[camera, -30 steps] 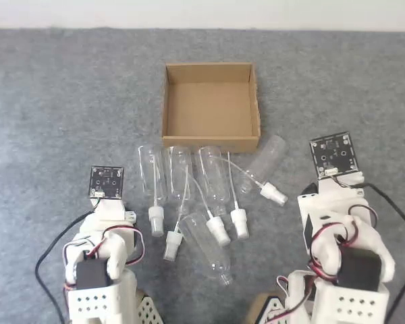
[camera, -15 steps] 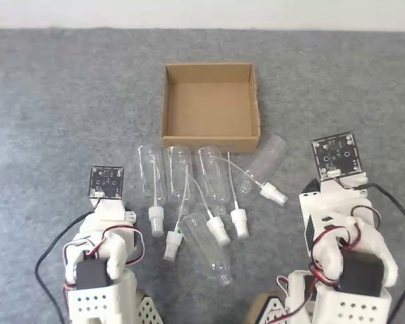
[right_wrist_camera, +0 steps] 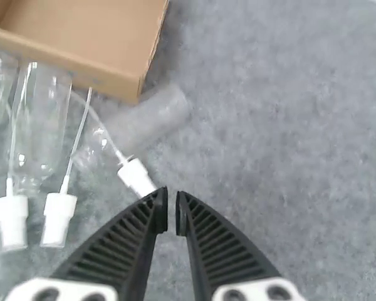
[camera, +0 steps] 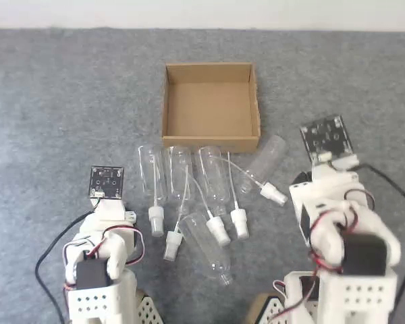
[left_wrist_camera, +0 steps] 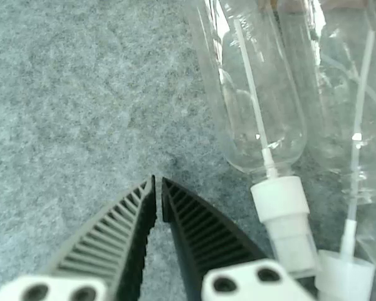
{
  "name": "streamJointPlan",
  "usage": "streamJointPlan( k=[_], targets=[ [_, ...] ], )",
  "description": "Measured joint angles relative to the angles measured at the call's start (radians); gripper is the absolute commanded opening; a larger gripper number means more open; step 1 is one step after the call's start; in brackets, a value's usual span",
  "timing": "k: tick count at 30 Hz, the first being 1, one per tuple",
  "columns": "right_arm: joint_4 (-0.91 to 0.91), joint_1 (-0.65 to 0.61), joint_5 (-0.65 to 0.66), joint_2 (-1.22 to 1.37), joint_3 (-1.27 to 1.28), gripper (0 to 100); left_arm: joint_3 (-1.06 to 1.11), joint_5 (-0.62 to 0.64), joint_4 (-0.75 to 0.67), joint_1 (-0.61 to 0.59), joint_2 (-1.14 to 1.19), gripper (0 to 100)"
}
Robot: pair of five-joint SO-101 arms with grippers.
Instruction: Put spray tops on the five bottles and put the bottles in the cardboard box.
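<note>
Cardboard box [camera: 211,106] sits open side up at the far side of the bench [camera: 61,94]. All five bottles lie on the bench in front of it. Four fan out from the box wall. The fifth bottle [camera: 206,244] lies nearer the arms, open neck toward them.

Left pincer [left_wrist_camera: 158,183]: pressed together, holding nothing, tips low over the bench, near the leftmost bottle [left_wrist_camera: 257,94] and its white spray top [left_wrist_camera: 285,213].

Right pincer [right_wrist_camera: 171,195]: also pressed together, nothing in it, tips well above the bench, to the right of the spray top [right_wrist_camera: 136,177] of the rightmost bottle [right_wrist_camera: 147,119], which lies angled near the box corner.

Can't tell whether any top is screwed down.
</note>
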Motion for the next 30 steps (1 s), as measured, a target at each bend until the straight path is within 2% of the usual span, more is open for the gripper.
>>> streamJointPlan(
  k=[5,8,21,30],
  targets=[
    [0.018,-0.041,-0.028,0.175,-0.081,14.6,0.000,0.000,0.000,0.000,0.000,2],
    [0.018,-0.057,-0.072,0.252,-0.098,18.7,0.000,0.000,0.000,0.000,0.000,2],
    [-0.110,-0.129,-0.232,0.623,-0.216,19.2,0.000,0.000,0.000,0.000,0.000,2],
    [-0.180,-0.129,-0.479,0.977,-0.385,19.2,0.000,0.000,0.000,0.000,0.000,2]
  ],
)
